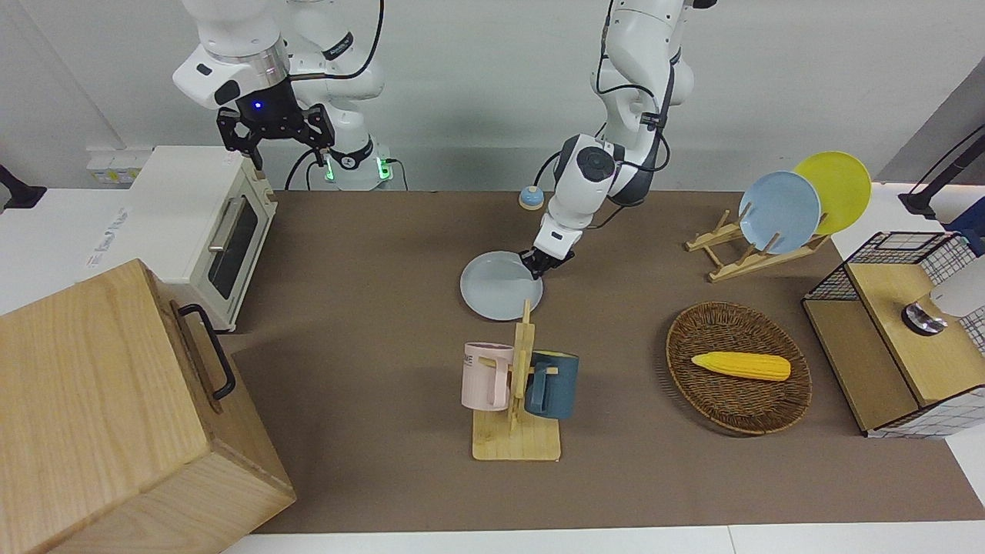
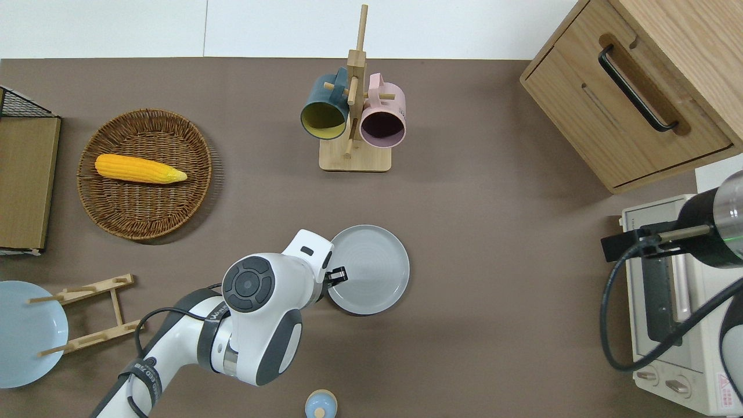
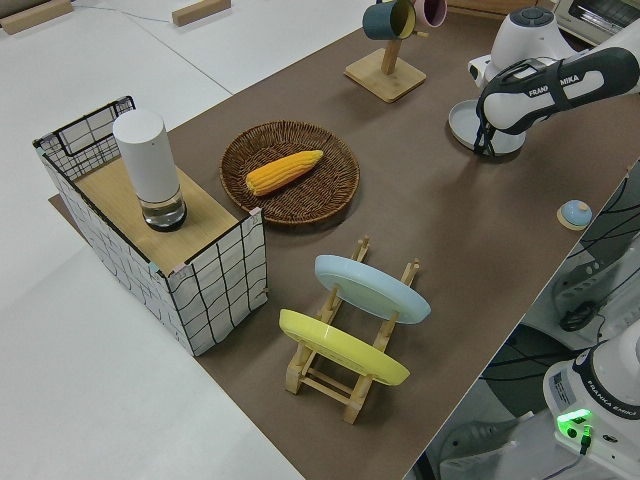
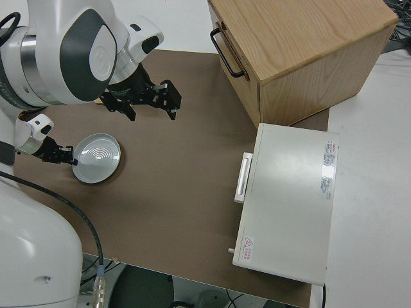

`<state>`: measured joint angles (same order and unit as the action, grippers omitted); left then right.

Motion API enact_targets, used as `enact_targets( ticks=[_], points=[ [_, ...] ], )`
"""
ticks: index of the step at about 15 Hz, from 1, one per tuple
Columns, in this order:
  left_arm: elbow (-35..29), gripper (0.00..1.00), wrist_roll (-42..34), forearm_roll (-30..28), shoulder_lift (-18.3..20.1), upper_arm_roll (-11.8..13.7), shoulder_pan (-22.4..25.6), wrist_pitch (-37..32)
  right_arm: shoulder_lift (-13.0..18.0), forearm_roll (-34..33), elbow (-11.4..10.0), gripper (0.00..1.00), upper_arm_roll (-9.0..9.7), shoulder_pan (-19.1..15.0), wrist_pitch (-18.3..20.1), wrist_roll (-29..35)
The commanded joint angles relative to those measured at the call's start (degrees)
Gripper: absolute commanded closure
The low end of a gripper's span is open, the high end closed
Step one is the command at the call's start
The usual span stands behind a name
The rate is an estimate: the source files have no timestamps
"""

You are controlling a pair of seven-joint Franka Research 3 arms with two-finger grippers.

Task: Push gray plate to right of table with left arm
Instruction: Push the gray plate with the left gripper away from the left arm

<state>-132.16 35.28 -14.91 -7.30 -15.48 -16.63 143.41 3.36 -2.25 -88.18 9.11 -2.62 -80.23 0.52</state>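
The left gripper (image 2: pixel 336 276) is low on the table (image 2: pixel 493 232), touching the plate (image 2: pixel 371 273) at the rim toward the left arm's end. Its fingers are shut; I cannot tell whether they hold anything. The right arm is parked, its gripper (image 4: pixel 144 99) spread wide and empty.

The plate lies mid-table. Taking 12 o'clock as straight away from the robots, the mug rack (image 2: pixel 354 116) is at about 12 from the plate, close by, and the oven (image 2: pixel 667 302) is at 3, well apart.

Risks, as I judge them:
- The contact is on the low rim. If the fingertips ride up, they could slip over the rim and skid across the plate without moving it.
- A push off the plate's centre line would spin it or curve its path toward 12, into the rack's base, and could shake the two mugs.
- Pressing down too hard could tip the opposite rim up.
- A long push could run the plate into the oven.

Containers: the basket (image 2: pixel 145 220) holds one corn cob (image 2: pixel 139 168). The wire crate (image 3: pixel 215 270) has a white cylinder (image 3: pixel 148 165) standing on its wooden top. The plate rack (image 1: pixel 739 250) holds a blue plate (image 1: pixel 779 211) and a yellow one (image 1: pixel 839 188). What the wooden cabinet (image 1: pixel 100 415) and oven hold is hidden.
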Motion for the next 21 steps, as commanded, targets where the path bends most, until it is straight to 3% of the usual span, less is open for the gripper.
enact_targets(
  ticks=[1,9,12,19,21],
  points=[
    [1.64,1.00,4.44,-0.65,-3.07,-0.08,-3.23,2.83,0.60,0.05,-0.23,0.005,0.30,-0.46,0.68,-0.43],
    [4.01,1.00,10.42,-0.65,-6.06,-0.43,-8.85,7.75,0.60,-0.03,-0.23,0.005,0.30,-0.46,0.68,-0.43],
    [5.94,1.00,12.36,-0.56,-8.86,-0.43,-11.05,9.25,0.60,0.05,-0.23,0.005,0.30,-0.46,0.68,-0.43],
    [8.32,1.00,16.31,-0.56,-10.45,-0.43,-13.87,10.13,0.60,0.05,-0.23,0.005,0.30,-0.46,0.68,-0.43],
    [8.85,0.95,16.58,-0.56,-10.54,-0.43,-14.30,10.13,0.60,-0.03,-0.23,0.005,0.30,-0.46,0.68,-0.43]
  ],
)
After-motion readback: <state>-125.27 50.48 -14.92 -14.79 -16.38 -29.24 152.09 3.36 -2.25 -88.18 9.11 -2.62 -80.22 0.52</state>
